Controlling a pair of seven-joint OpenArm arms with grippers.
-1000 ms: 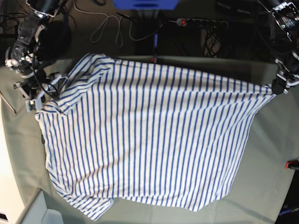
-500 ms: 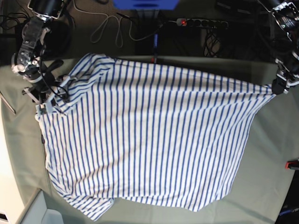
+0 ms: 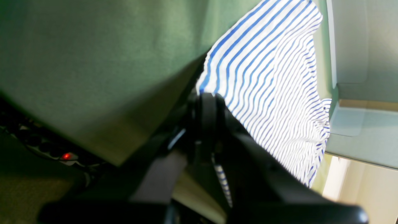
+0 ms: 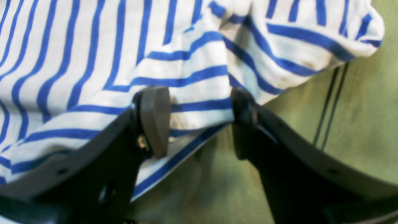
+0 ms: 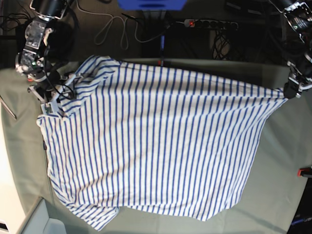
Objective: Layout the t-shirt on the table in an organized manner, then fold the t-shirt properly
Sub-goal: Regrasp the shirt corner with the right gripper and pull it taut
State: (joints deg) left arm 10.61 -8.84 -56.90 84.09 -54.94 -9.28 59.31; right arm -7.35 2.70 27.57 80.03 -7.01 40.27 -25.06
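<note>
Spreading across the table (image 5: 282, 161), the striped t-shirt (image 5: 156, 141) fills the frame's middle. At right, the left gripper (image 5: 288, 92) pinches its corner taut. At upper left, the right gripper (image 4: 199, 123) stands agape, straddling the shirt's edge.

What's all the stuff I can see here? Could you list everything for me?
t-shirt: one, white with thin blue stripes, spread over most of the table.
table: one, pale grey-green cloth top, under the shirt.
power strip: one, dark with a red light, on the floor beyond the table's far edge.
cables: several, white and black, on the floor near the strip.
red clamp: one, at the table's edge on the base view's right.
left claw: one, black, shut on a corner of the t-shirt at the base view's right.
right claw: one, black, open, its pads either side of the shirt's edge.
</note>
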